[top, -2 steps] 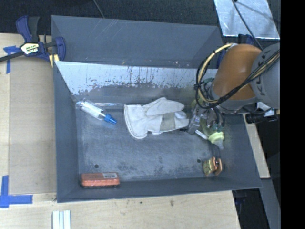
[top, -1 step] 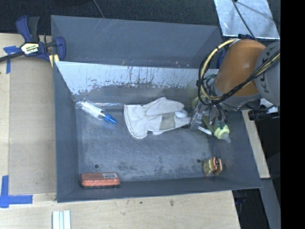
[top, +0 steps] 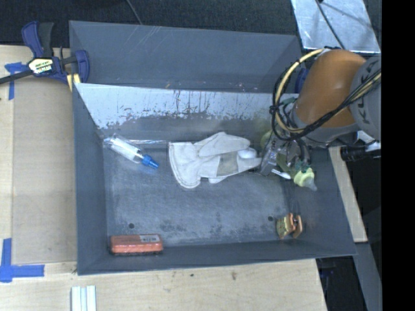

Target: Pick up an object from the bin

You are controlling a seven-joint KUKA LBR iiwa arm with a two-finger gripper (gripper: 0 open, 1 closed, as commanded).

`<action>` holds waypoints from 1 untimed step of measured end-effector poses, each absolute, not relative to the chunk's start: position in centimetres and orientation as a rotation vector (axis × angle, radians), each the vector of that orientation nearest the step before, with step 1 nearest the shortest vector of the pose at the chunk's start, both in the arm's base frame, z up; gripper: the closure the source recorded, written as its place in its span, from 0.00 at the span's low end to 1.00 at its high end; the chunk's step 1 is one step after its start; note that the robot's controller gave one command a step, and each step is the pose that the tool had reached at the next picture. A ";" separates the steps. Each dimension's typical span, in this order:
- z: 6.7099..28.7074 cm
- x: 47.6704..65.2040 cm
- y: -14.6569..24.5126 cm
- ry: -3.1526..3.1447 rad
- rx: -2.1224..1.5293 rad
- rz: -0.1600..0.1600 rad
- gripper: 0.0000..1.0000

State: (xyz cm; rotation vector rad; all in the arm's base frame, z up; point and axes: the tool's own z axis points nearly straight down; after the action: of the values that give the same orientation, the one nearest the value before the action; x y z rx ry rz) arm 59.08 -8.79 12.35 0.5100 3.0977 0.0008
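Note:
My gripper (top: 275, 162) is down near the bin's right wall, its fingers at the right end of a crumpled white glove (top: 207, 157) that lies in the middle of the bin. A small yellow-green thing (top: 303, 175) sits just right of the fingers, partly behind the cables. Whether the fingers are round anything is hidden by the wrist.
A clear syringe with a blue tip (top: 131, 153) lies at the back left. A reddish-brown bar (top: 135, 243) rests at the front left corner. A small brass-coloured metal piece (top: 289, 225) lies at the front right. The orange-covered arm hangs over the right wall.

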 end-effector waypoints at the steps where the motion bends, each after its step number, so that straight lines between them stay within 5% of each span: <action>1: 13.1 59.1 -8.8 3.096 0.510 0.001 1.00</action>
State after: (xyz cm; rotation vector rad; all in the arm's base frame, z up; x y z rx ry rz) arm 59.10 -8.80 13.13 0.5096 3.0963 0.0011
